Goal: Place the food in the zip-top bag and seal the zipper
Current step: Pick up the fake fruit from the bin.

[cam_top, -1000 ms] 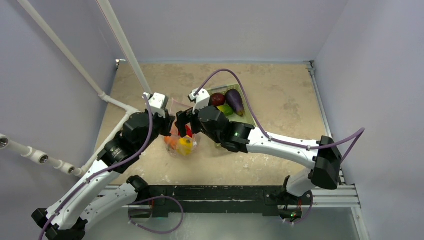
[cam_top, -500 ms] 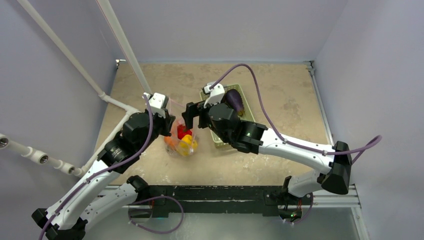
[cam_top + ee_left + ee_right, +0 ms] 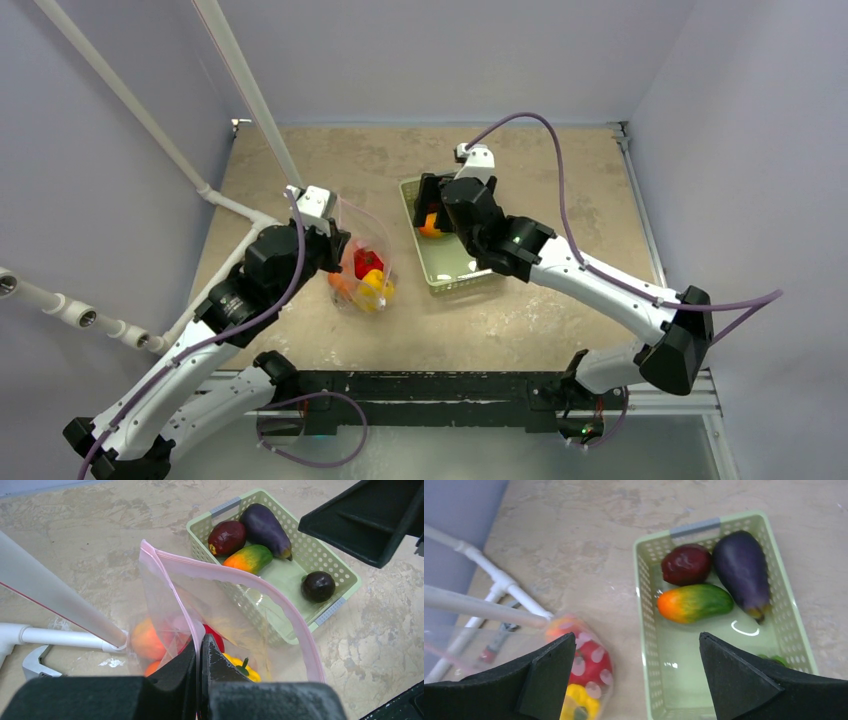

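My left gripper [image 3: 200,647] is shut on the near lip of the clear zip-top bag [image 3: 235,615] and holds its mouth up and open. The pink zipper [image 3: 285,612] arcs around that mouth. Inside lie food pieces: a red apple [image 3: 216,641], a yellow pepper [image 3: 241,669] and a peach [image 3: 147,639]. My right gripper [image 3: 636,639] is open and empty, hovering above the left side of the pale green basket [image 3: 647,655]. The basket holds a purple eggplant [image 3: 741,570], a dark red fruit [image 3: 686,564], an orange-green fruit [image 3: 694,602] and a dark plum [image 3: 318,586].
In the top view the basket [image 3: 452,272] sits just right of the bag [image 3: 362,270], with the right gripper [image 3: 432,202] over its far end. White pipes [image 3: 150,135] slant across the left side, close behind the left gripper [image 3: 337,243]. Grey walls enclose the table.
My right gripper has pulled away from the bag's mouth and swung right and farther back to above the basket, still open. The left gripper has kept its hold on the bag.
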`<action>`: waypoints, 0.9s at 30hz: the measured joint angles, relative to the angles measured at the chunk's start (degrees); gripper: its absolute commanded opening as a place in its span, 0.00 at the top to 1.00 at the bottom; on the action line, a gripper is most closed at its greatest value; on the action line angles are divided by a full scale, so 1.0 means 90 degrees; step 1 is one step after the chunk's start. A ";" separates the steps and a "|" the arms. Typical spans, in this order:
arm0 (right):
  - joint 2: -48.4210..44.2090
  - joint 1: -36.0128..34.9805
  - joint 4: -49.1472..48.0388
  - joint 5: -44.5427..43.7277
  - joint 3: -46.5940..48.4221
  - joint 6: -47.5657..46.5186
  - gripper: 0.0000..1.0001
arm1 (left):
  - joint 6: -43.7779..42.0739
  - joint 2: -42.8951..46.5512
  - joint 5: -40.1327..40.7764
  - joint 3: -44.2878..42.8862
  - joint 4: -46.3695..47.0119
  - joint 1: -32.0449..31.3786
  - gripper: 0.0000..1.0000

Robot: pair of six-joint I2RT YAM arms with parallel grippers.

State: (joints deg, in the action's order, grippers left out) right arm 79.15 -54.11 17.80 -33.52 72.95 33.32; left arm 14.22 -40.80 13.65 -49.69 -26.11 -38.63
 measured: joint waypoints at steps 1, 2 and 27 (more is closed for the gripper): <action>0.0010 0.0078 0.0112 -0.0002 0.0000 0.0053 0.05 | 0.0000 0.0005 0.0000 0.0000 0.0002 0.0000 1.00; 0.0024 0.0155 0.0228 0.0002 -0.0005 0.0112 0.06 | -0.0005 0.0007 -0.0002 0.0000 0.0002 0.0000 1.00; 0.1838 0.1061 0.2222 -0.0248 -0.0372 0.1251 0.06 | -0.0012 0.0197 -0.0068 0.0000 -0.0002 0.0000 1.00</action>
State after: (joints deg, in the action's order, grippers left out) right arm 95.70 -44.56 37.80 -35.75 69.60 44.58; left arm 14.11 -39.03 13.04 -49.69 -26.13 -38.63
